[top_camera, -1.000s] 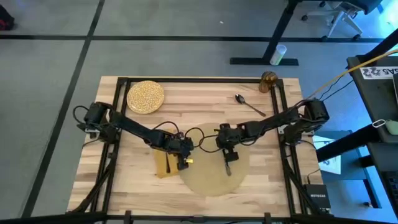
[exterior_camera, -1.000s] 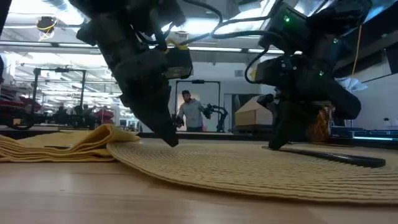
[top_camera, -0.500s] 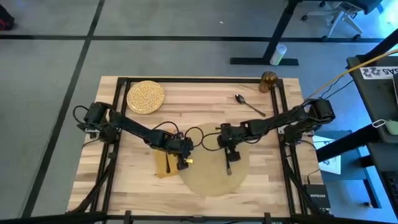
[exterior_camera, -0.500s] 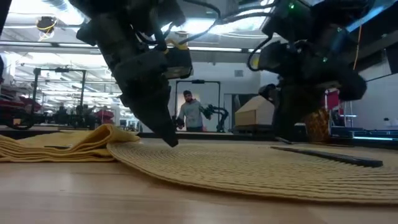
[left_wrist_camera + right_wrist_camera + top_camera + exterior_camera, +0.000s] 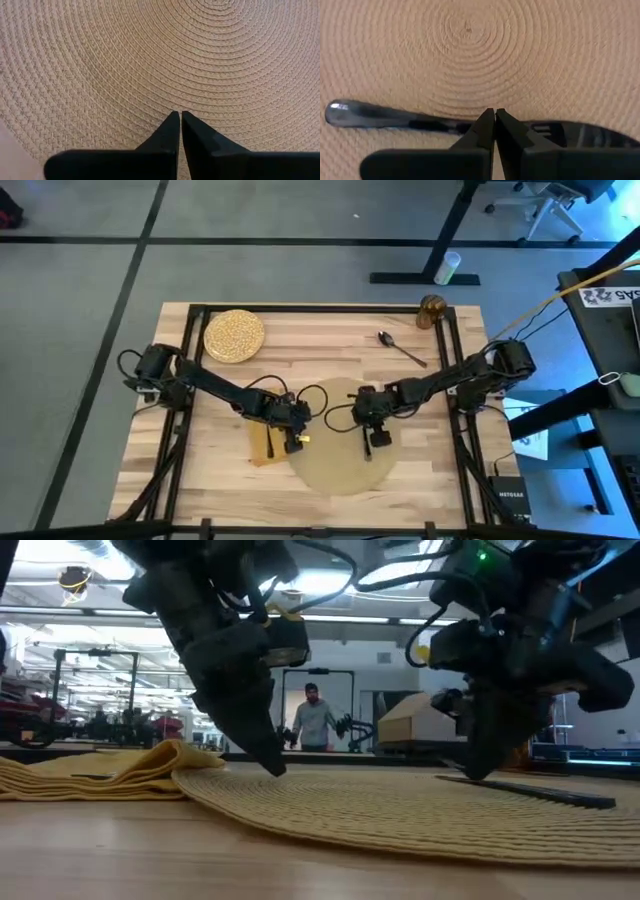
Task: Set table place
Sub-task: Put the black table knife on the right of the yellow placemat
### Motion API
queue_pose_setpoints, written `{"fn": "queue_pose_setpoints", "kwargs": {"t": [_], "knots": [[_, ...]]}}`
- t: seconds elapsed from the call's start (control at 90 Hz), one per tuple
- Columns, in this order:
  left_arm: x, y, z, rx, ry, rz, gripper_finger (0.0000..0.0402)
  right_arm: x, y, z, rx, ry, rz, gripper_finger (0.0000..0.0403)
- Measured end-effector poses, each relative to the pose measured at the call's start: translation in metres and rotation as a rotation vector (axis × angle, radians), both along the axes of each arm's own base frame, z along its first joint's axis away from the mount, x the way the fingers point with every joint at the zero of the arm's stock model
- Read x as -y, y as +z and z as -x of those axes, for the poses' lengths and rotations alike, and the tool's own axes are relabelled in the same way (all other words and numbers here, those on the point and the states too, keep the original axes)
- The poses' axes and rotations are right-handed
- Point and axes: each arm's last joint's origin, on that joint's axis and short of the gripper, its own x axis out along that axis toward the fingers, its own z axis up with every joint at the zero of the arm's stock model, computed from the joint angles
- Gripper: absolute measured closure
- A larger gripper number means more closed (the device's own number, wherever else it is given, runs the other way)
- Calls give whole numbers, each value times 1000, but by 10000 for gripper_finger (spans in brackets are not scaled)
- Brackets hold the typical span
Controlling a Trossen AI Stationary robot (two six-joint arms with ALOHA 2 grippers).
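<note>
Both grippers are lowered over the round placemat point(image 5: 338, 450) on the table point(image 5: 320, 350).

The right gripper point(image 5: 494, 112) is held with its fingers pressed together, holding nothing, directly above the dark knife point(image 5: 395, 117) lying on the mat. The left gripper point(image 5: 179, 114) is also closed and empty, at the mat's edge beside the yellow napkin point(image 5: 100, 772). The plate point(image 5: 234, 335), spoon point(image 5: 400, 348) and amber glass point(image 5: 432, 310) are seen at the table's far side.
</note>
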Motion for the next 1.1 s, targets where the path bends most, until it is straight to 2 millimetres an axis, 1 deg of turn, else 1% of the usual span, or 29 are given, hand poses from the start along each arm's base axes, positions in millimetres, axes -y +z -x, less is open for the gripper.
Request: {"fn": "queue_pose_setpoints", "kwargs": {"t": [0.456, 0.722, 0.944, 1.022, 1.1], "knots": [[0, 0, 0, 0, 4, 3, 400, -1, 0, 0, -3, 5, -45, 403], [0, 0, 0, 0, 5, 4, 400, -1, -1, 3, -42, 5, -40, 403], [0, 0, 0, 1, 5, 4, 400, -1, -1, 2, -31, 3, -36, 403], [0, 0, 0, 0, 5, 4, 400, -1, 3, 2, -12, 2, -37, 403], [0, 0, 0, 1, 5, 4, 400, -1, 13, 1, 20, -1, -34, 403]]}}
